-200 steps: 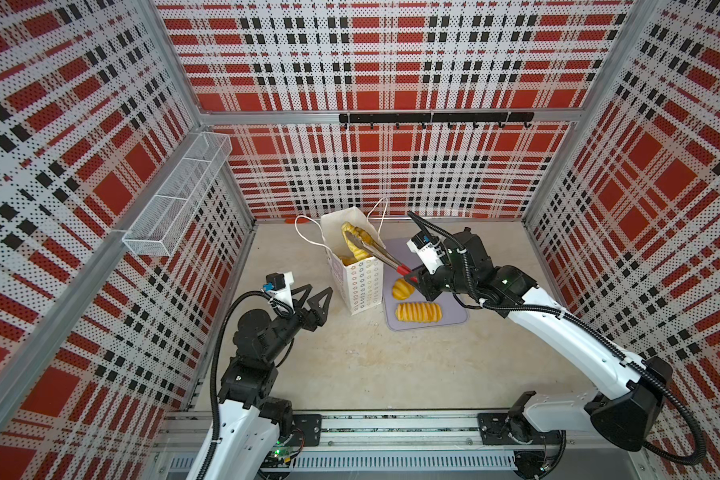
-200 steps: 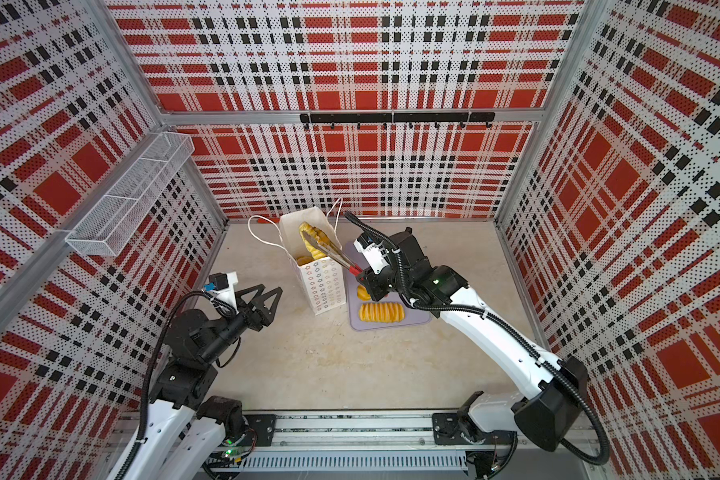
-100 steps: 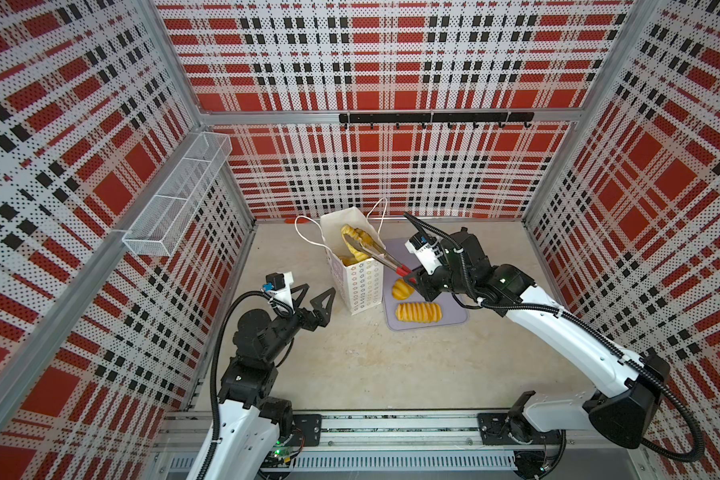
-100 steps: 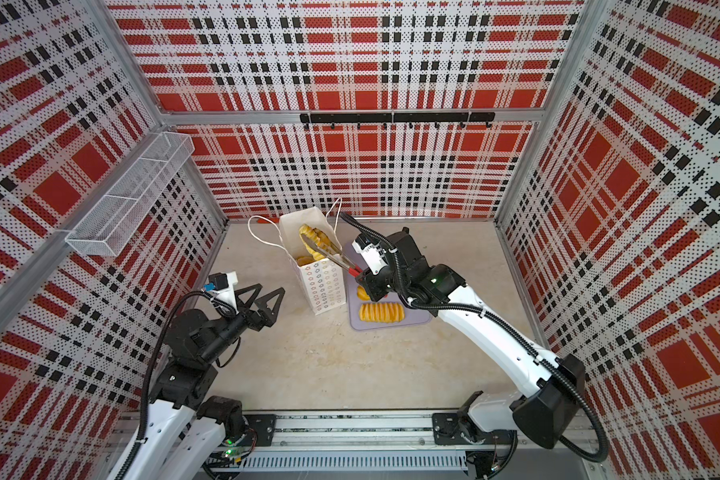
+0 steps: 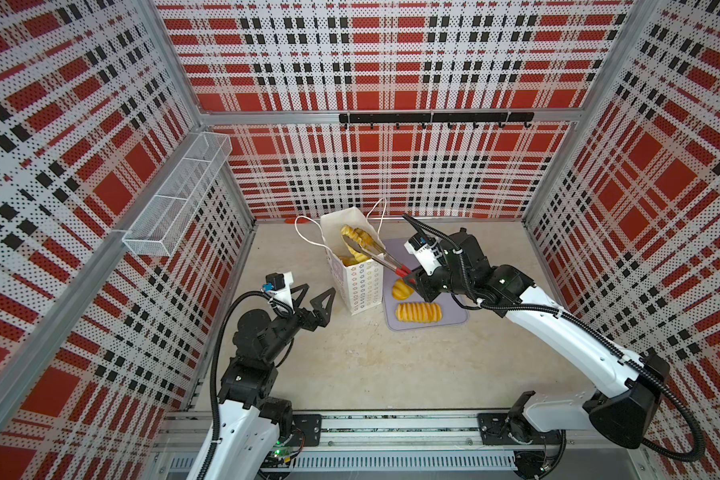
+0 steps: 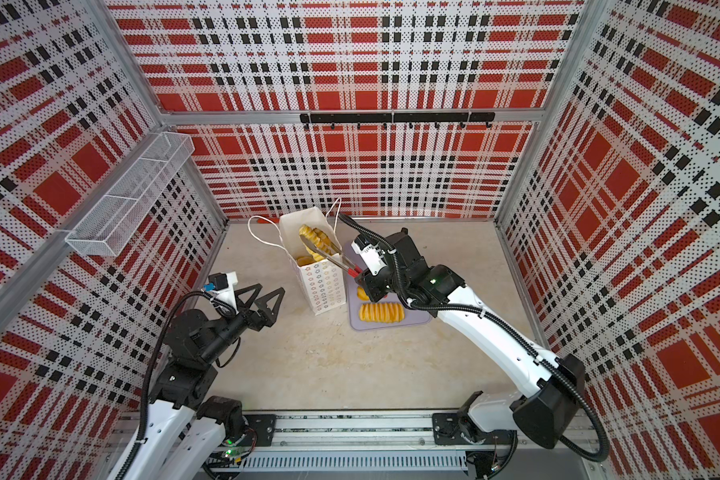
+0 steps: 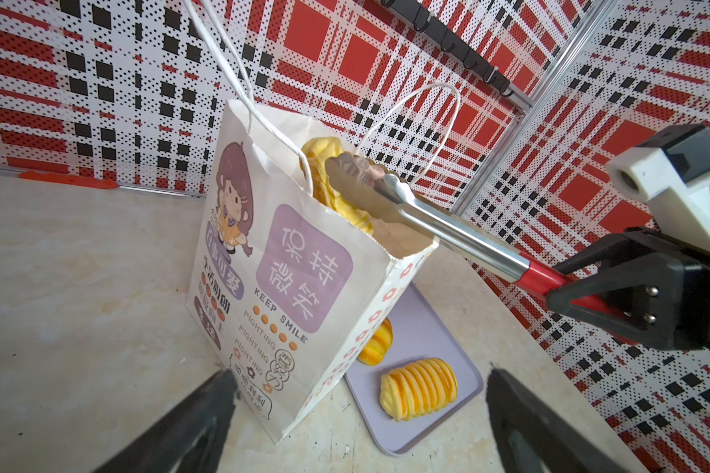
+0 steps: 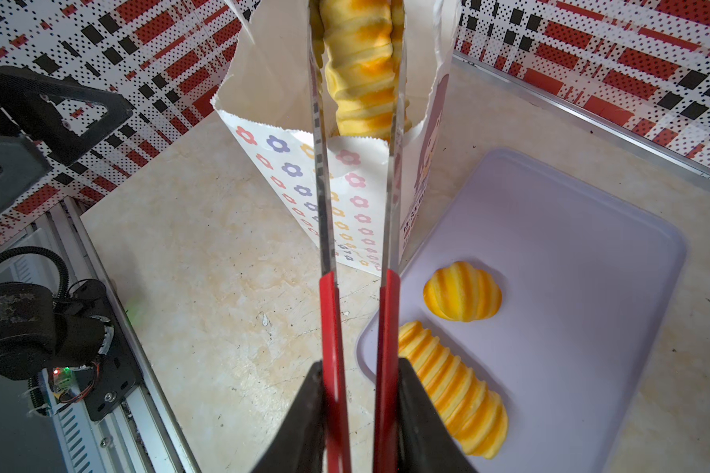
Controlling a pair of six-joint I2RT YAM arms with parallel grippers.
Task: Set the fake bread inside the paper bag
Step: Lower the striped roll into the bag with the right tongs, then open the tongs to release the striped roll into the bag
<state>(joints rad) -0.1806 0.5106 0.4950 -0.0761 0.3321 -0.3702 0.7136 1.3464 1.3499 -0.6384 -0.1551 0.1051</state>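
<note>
My right gripper (image 8: 359,368) is pinched narrow on the red handles of the metal tongs (image 8: 324,196). Their blades flank a ridged golden-yellow toy loaf (image 8: 361,61) at the top centre of the right wrist view. The loaf lies lengthwise along the tongs, straight ahead, its near end inside the mouth of the tall white paper bag (image 8: 300,180). Two more yellow pastries (image 8: 462,290) sit lower right on the flat lilac tray (image 8: 570,229). My left gripper (image 5: 320,288) gapes empty beside the bag.
</note>
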